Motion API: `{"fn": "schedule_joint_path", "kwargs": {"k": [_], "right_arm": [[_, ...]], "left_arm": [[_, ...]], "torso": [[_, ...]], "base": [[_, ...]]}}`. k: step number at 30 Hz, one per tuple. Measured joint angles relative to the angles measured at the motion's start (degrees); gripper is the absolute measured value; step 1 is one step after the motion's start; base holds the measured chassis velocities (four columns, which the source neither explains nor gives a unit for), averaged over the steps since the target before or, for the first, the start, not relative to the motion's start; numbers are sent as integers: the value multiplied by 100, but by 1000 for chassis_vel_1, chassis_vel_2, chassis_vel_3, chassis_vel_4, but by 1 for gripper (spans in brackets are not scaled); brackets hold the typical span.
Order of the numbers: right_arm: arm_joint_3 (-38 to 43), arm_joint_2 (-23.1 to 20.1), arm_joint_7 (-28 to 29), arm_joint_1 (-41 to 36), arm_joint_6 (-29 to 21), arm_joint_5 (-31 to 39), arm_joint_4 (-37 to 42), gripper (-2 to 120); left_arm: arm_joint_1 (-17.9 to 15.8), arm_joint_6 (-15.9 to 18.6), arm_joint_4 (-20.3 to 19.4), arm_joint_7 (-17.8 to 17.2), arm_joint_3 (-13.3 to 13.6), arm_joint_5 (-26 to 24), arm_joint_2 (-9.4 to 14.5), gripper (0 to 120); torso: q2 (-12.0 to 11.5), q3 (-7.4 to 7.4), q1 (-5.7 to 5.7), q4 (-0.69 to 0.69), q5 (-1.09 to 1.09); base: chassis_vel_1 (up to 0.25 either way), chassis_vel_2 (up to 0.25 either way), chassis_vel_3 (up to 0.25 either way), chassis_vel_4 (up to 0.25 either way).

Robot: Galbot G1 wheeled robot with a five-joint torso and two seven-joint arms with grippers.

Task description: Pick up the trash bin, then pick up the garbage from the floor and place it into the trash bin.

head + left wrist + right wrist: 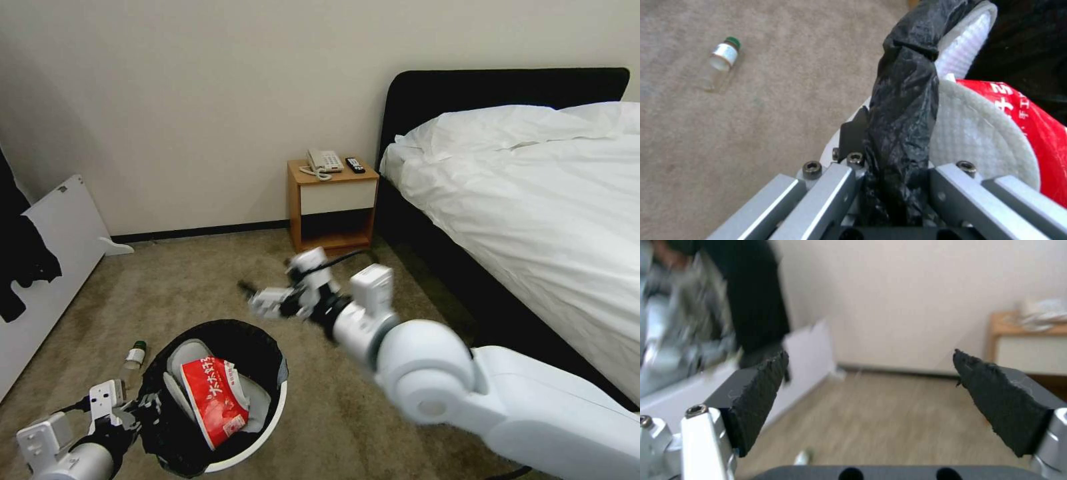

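One black-lined trash bin (pixel 270 437) — slippers (pixel 189 353), red packet (pixel 217 400).

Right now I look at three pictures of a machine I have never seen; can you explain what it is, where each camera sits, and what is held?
It is a two-armed robot. The head view looks down at a beige carpet. The left gripper clamps the rim of a round white plastic bin lined with a black bag, holding a red snack packet and white slippers. The left wrist view shows that clamp. A small green-capped bottle lies on the carpet. The right gripper hangs open above the floor, empty.
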Motion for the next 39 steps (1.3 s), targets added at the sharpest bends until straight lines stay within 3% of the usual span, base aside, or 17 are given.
{"fn": "schedule_joint_path", "kwargs": {"k": [1, 3, 6, 8, 18, 20, 23, 29, 39], "right_arm": [[0, 0, 0, 0, 0, 0, 0, 95], [815, -108, -180, -559, 345, -224, 3, 95], [1086, -126, -230, -749, 505, -304, -8, 95], [2124, -156, -400, -1339, 1184, -862, -218, 95], [3687, -449, -706, -2255, 1549, -1633, -271, 95], [4599, -409, -878, -3187, 1740, -2086, -173, 95], [5038, -200, -971, -3644, 1872, -2353, -172, 95], [5187, 121, -1023, -3843, 1906, -2578, -194, 95], [5226, 226, -1092, -4088, 1936, -2797, -97, 95]], "left_arm": [[0, 0, 0, 0, 0, 0, 0, 2], [40, 0, -19, 11, -48, 79, -34, 2], [67, 0, -32, 27, -69, 115, -59, 2], [176, -80, -44, 178, -134, 538, -235, 2], [269, -166, -42, 312, -141, 886, -433, 2], [382, -143, -50, 176, -168, 878, -503, 2], [481, -117, -66, 141, -212, 833, -507, 2], [561, -107, -119, 124, -244, 794, -584, 2], [539, -110, -201, 135, -197, 819, -727, 2]], "torso": [[0, 0, 0, 0, 0], [0, 0, 0, -1, 1], [0, 0, 0, -2, 3], [0, 0, 0, 0, 2], [0, 0, 0, -2, 1], [0, 0, 0, -1, 2], [0, 0, 0, -1, 1], [0, 0, 0, 0, 0], [0, 0, 0, 0, 0]], "base": [[0, 0, 0, 0], [0, 0, 0, 0], [0, 0, 0, 0], [0, 0, 0, 0], [0, 0, 0, 0], [0, 0, 0, 0], [0, 0, 0, 0], [0, 0, 0, 0], [20, 20, 30, 26]]}}
